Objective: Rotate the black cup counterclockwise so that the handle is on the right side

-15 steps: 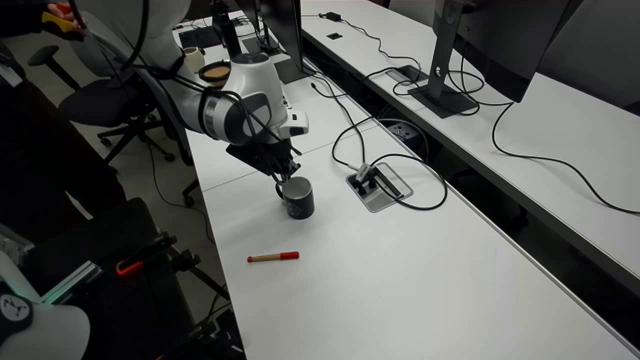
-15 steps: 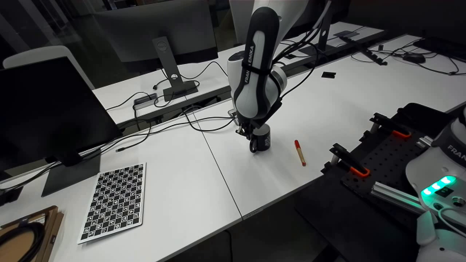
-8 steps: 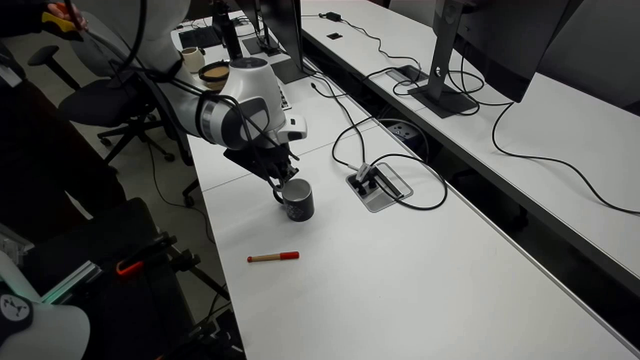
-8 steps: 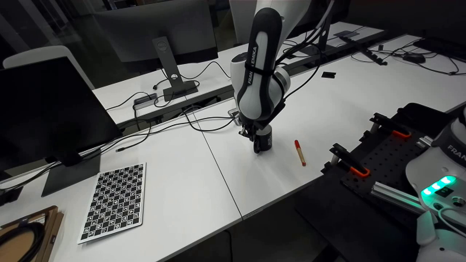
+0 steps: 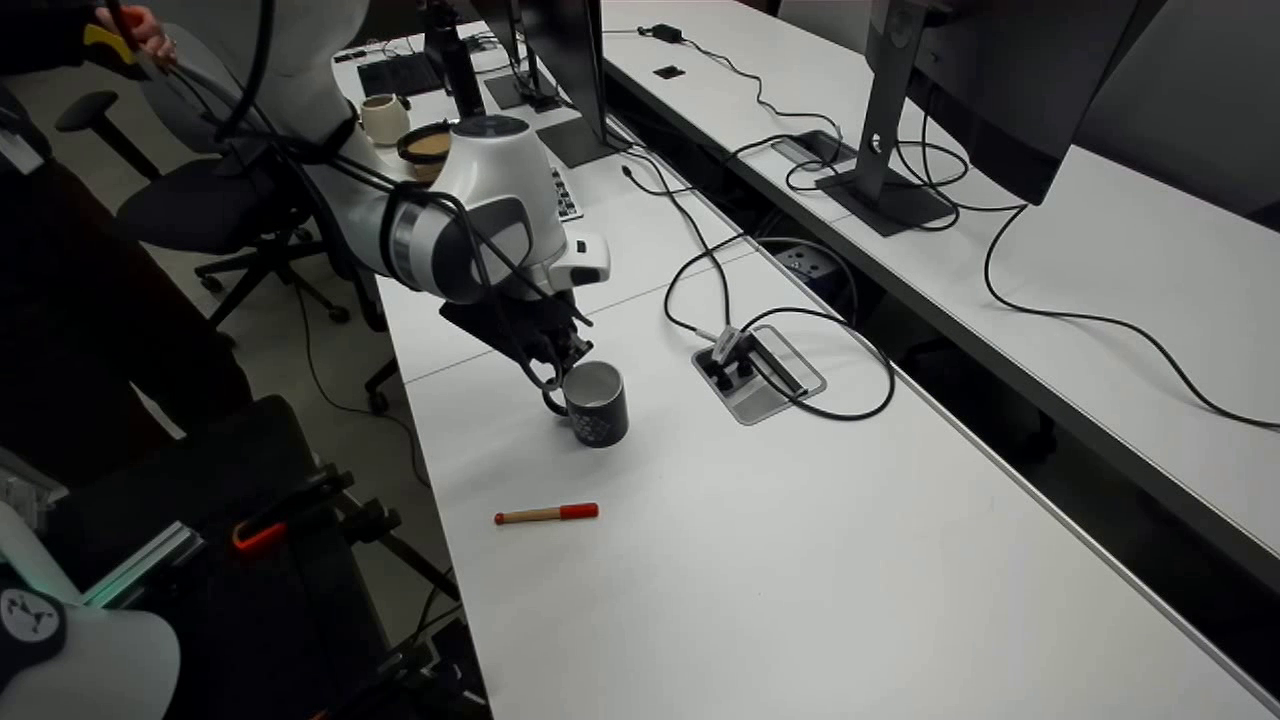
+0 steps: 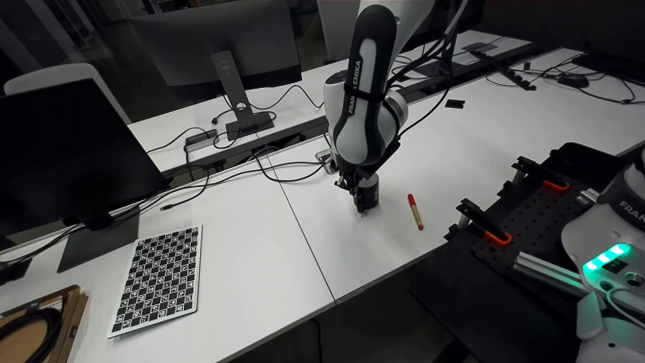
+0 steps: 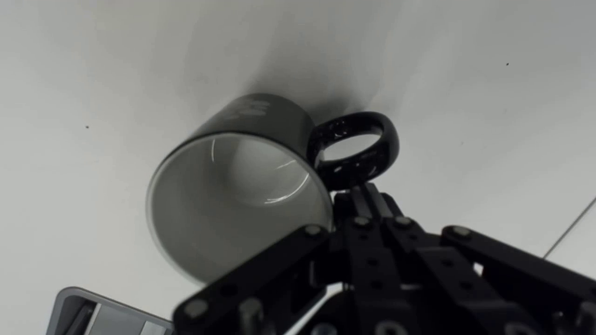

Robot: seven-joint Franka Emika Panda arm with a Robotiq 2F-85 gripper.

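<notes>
1. Brown cardboard, with a black cable looped across it, is seen at far left in an exterior view; behind it, a dark monitor is stood on the white worktop.
2. A checkered board, patterned in black and white, is laid on the worktop, just right of the cardboard.
3. The worktop is divided by a seam, to the right of the board.
4. Beneath a white arm, the hand is pictured with its two fingers pressed together. In the wrist view, its tips are placed right by the handle; whether contact is made cannot be told.
5. The black cup is stood upright on the worktop, just right of the hand in an exterior view and between the seam and a red-ended pen. In the wrist view, its pale inside is shown and the handle is turned to the upper right; in an exterior view, the handle is pointed left.
6. The pen is laid near the cup, apart from it, its tan middle flanked by red ends.
7. Orange-edged clamps are set along a dark perforated plate past the worktop's edge; at far right, a white robot housing is lit by green lights.
</notes>
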